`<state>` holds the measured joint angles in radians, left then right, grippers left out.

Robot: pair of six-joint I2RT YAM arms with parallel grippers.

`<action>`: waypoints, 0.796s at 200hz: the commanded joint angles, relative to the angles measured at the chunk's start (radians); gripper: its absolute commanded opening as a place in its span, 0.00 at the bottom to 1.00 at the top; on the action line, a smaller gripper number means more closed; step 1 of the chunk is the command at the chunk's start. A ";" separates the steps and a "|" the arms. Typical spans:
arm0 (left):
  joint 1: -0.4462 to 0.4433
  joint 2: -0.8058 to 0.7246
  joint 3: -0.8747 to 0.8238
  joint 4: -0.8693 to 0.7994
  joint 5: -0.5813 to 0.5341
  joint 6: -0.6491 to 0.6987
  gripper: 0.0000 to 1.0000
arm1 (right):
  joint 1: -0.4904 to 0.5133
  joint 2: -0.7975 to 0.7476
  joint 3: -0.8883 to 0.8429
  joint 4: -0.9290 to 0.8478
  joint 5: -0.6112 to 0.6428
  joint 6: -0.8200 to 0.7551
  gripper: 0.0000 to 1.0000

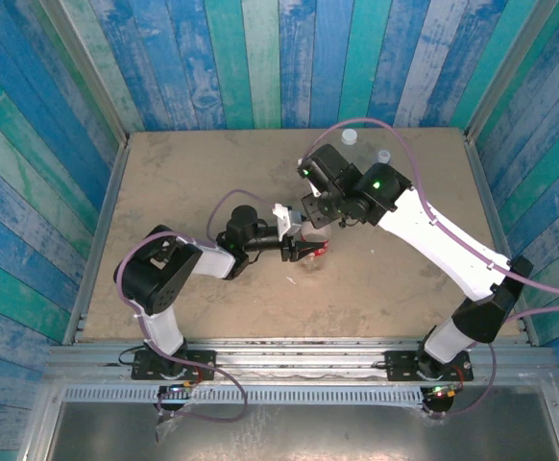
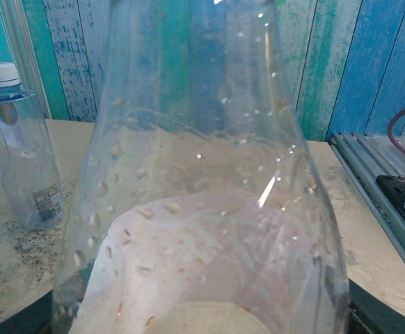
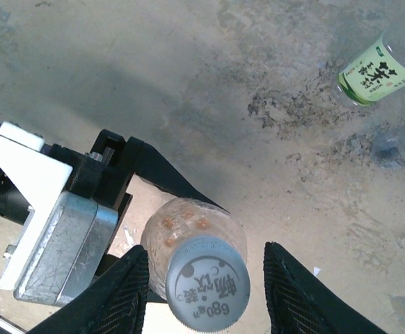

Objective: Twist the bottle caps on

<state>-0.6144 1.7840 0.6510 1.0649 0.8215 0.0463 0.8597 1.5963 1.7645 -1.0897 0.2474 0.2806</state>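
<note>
**Right claw** (image 3: 204, 261): It is positioned above the bottle with the jaws open, one finger on each side of the grey cap (image 3: 208, 284). A narrow gap shows on both sides of the cap, and no contact is visible. The cap sits on the neck of the red-labelled bottle (image 1: 316, 252). Whether its thread is engaged cannot be told.

**Left claw** (image 1: 303, 252): It is closed on the body of the red-labelled bottle and holds it upright near the middle of the worktop (image 1: 212, 163). The left wrist view shows droplets on the clear bottle wall.

**Other items:** A green-labelled bottle (image 3: 376, 69) and a capped clear bottle (image 2: 21, 160) stand well apart from the work, towards the far edge of the worktop.

**Probable faults from this position:**

1. Cross-threading. If the jaws close off-centre, one finger lands first and tips the cap. A tipped cap is likely to bind or ride over the thread.
2. Bottle rotation. The wall looks thin and smooth. Under torque the bottle may turn inside the left claw, so the cap spins without tightening.
3. Collapse or slip. Excess downward force may buckle the neck or push the bottle down through the left claw.
4. Collision. The two claws work very close together, so a low or wide wrist turn may strike the left claw's fingers.
</note>
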 commanded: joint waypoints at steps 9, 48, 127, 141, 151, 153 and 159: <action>-0.002 0.051 -0.028 -0.173 -0.025 0.009 0.64 | 0.009 0.014 0.023 -0.044 0.003 0.020 0.41; -0.002 0.046 -0.030 -0.174 -0.024 0.008 0.64 | 0.010 0.014 0.026 -0.044 -0.004 0.017 0.32; -0.002 0.036 -0.030 -0.189 0.012 0.013 0.63 | -0.067 -0.002 -0.020 -0.006 -0.219 -0.306 0.25; -0.002 0.031 -0.030 -0.198 0.024 0.018 0.63 | -0.107 -0.018 -0.047 0.010 -0.310 -0.396 0.24; -0.002 0.026 -0.031 -0.208 0.029 0.023 0.63 | -0.134 -0.029 -0.069 0.024 -0.371 -0.454 0.23; -0.002 0.025 -0.030 -0.209 0.029 0.023 0.63 | -0.141 -0.030 -0.072 0.026 -0.379 -0.460 0.23; -0.002 0.023 -0.030 -0.215 0.033 0.027 0.63 | -0.153 -0.033 -0.076 0.028 -0.404 -0.485 0.22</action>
<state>-0.6109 1.7832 0.6544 1.0519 0.8288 0.0483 0.7589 1.5787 1.7386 -1.0649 0.0349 -0.0158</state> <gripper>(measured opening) 0.634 0.307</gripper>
